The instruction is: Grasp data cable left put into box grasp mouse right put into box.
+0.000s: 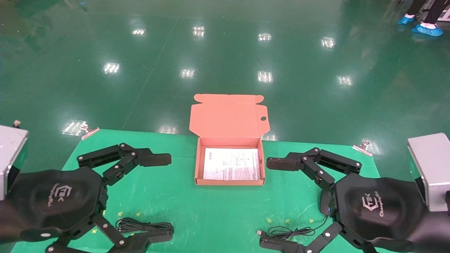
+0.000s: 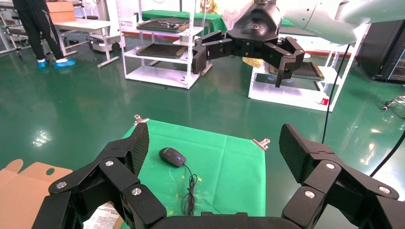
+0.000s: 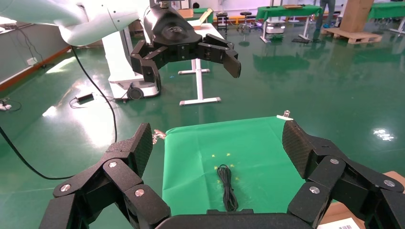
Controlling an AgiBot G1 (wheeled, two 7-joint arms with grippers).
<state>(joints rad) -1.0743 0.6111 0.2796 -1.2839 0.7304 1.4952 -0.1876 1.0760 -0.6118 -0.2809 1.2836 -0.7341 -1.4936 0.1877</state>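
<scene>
The salmon-orange box [image 1: 198, 165] stands open at the table's middle back, its flap lid [image 1: 228, 117] raised and a white printed sheet on its base. The data cable [image 1: 140, 225] [image 3: 227, 188], a small black bundle, lies on the cloth at the front left, below my open left gripper [image 1: 160, 198] [image 2: 215, 148]. The black mouse [image 2: 172, 156] lies front right, largely hidden under my open right gripper [image 1: 272, 203] [image 3: 217, 143] in the head view. Its cord [image 1: 288, 232] [image 2: 188, 195] trails left, toward the table's middle. Both grippers hover apart from these things, holding nothing.
A green cloth [image 1: 225, 211] covers the table, held by metal clips [image 1: 89, 131] [image 1: 362, 147] at its far corners. Grey units [image 1: 430, 165] [image 1: 10, 151] sit at both sides. Beyond the back edge is green floor. Shelving racks [image 2: 162, 43] stand farther off.
</scene>
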